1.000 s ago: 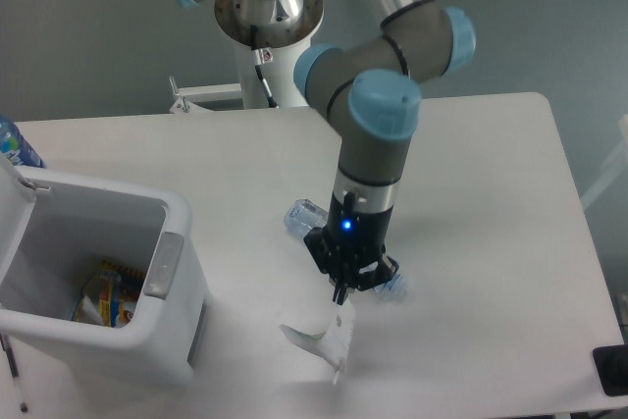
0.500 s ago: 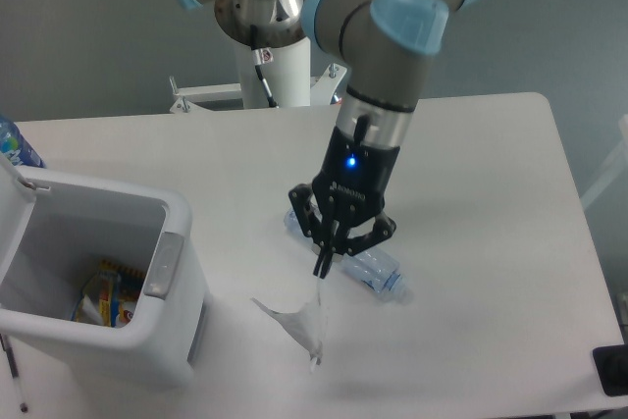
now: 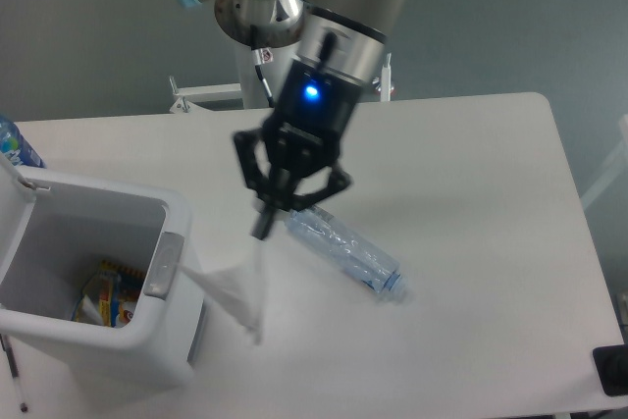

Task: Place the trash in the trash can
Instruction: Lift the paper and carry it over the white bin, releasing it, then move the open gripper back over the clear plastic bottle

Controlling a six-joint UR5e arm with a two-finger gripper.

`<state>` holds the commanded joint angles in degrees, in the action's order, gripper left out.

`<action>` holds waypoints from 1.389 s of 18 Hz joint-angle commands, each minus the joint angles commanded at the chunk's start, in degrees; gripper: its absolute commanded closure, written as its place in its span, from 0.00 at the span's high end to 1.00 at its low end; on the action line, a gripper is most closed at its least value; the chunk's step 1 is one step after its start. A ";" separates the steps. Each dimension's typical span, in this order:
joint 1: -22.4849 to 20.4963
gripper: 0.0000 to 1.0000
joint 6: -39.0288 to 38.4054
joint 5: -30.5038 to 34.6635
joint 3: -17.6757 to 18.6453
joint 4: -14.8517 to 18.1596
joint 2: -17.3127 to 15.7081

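overhead, arm tilted, hand (image 3: 263, 230) pinched on the dangling wrapper (image 3: 235, 288) beside the trash can (image 3: 167, 233)

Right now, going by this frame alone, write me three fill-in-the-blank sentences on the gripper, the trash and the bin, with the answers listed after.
1. The gripper is shut on the clear plastic ____, which hangs below it.
2. The crushed bottle lies on the ____.
3. The trash can has its lid ____, with colourful packets inside.

Missing words: wrapper; table; open
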<state>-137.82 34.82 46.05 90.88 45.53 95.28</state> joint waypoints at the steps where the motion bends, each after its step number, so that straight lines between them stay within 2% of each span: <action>1: 0.00 0.00 -0.80 0.00 0.00 0.00 -0.09; 5: 1.93 0.00 -1.15 0.00 0.26 0.00 -0.27; 9: 3.43 0.00 -0.72 0.00 3.51 -0.17 -2.20; 12: 5.89 0.02 -0.37 0.09 4.92 -0.53 -2.38; 16: 5.98 0.58 1.12 0.09 5.27 -0.79 -2.12; 18: 5.98 0.66 1.48 0.09 5.27 -0.79 -1.94; 20: 5.98 0.84 1.48 0.35 5.10 -0.79 -1.85; 23: 4.84 0.87 1.48 0.44 5.01 -0.79 -1.76; 25: 2.65 0.92 1.48 0.44 4.66 -0.79 -1.76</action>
<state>-135.17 36.30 46.49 95.54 44.74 93.51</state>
